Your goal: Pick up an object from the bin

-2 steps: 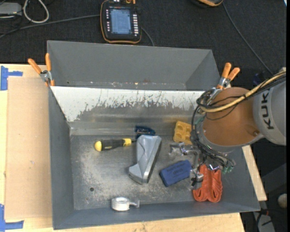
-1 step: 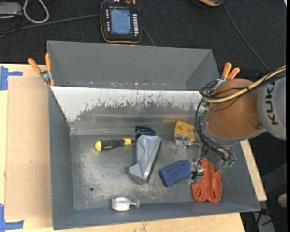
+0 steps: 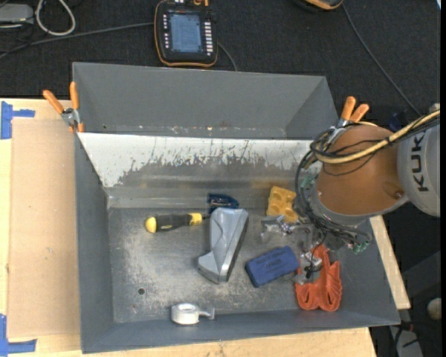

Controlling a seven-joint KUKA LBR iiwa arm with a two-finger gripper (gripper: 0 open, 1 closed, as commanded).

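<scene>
The blue block (image 3: 271, 266) is flat with round corners. It lies on the floor of the bin (image 3: 134, 274), near the front right. The hand (image 3: 306, 260) hangs just by its right end, beside a red-orange bundle (image 3: 321, 288). Whether the hand is spread or pressed together cannot be told.

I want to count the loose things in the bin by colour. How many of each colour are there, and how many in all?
Yellow: 2, the screwdriver and the yellow lump.
Blue: 2, the blue block and the small blue piece.
Grey: 2, the grey wedge and the tape roll.
Orange-red: 1, the bundle.
Total: 7.
</scene>
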